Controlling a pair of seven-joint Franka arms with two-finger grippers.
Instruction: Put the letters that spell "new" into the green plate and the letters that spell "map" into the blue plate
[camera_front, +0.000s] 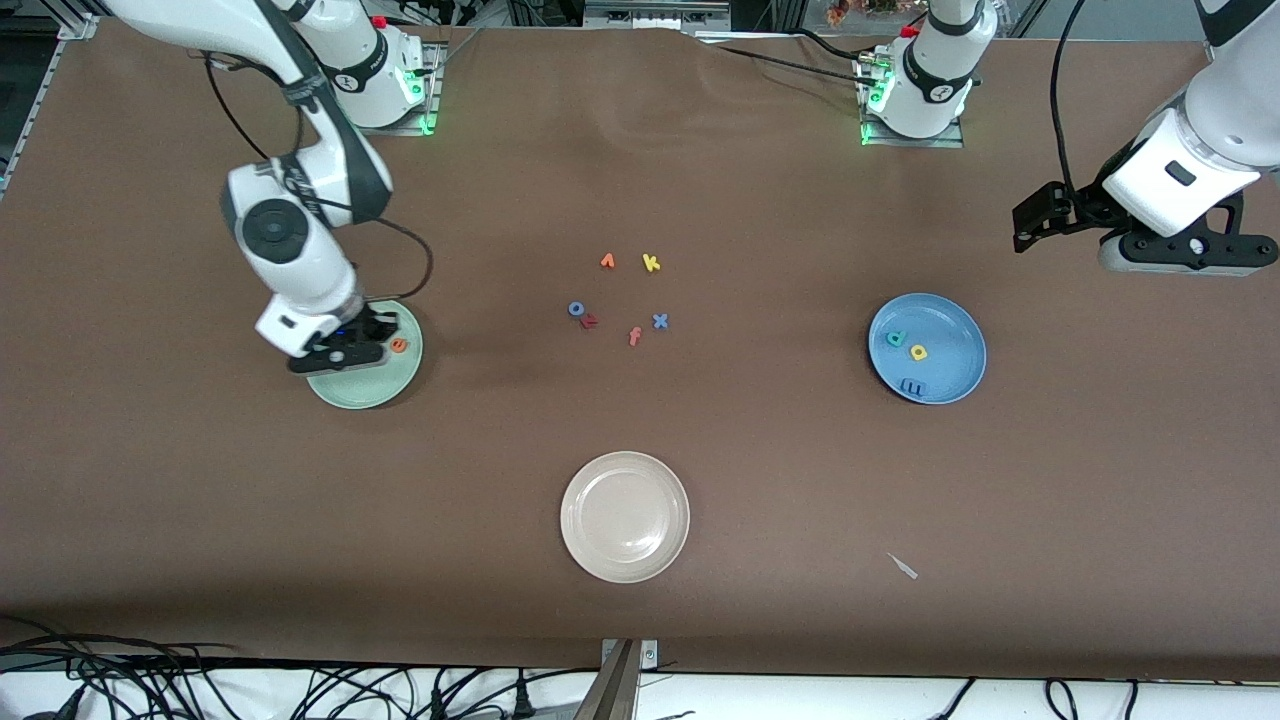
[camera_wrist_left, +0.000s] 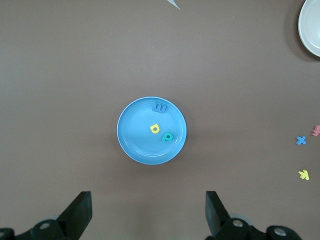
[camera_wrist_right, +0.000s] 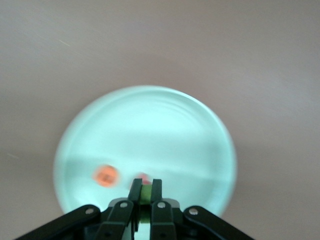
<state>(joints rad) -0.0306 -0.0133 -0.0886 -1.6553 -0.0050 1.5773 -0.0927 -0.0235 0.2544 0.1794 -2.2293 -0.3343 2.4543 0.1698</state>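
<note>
Right gripper is pinching the green n over the green plate beside the orange e, n's orientation unclear; left gripper is waiting spread above the blue plate.

From here I see a cream-white plate low in the middle of the frame on the brown surface. At centre sit loose foam letters: an orange v-shape, yellow k, blue o, a dark red letter, pink f and blue x. A small pale scrap lies at lower right.
</note>
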